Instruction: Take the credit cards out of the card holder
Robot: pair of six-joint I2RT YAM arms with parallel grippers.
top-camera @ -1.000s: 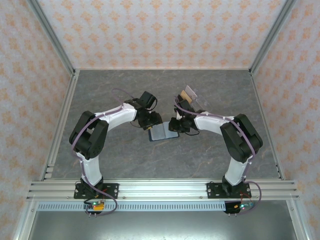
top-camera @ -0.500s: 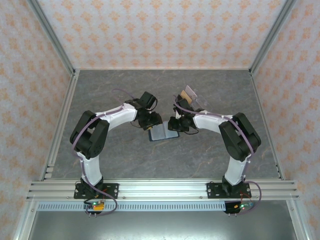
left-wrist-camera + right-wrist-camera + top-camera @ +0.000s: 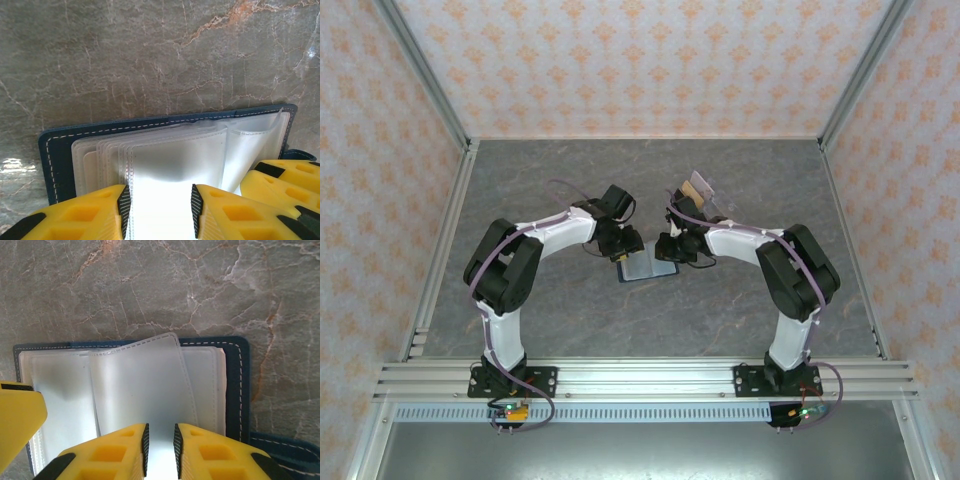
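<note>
Left gripper point(image 3: 160, 202) has narrowed, half-open astride clear stitched sleeves point(image 3: 175, 155); right gripper point(image 3: 161, 435) is part open over one frosted sleeve point(image 3: 140, 385).

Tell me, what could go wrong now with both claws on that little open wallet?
1. The right gripper is part open over a clear sleeve, not a card; pinching and pulling could tear it or lift the whole card holder.
2. The left gripper straddles several sleeves, jaws apart; closing might grab a bunch and crumple them.
</note>
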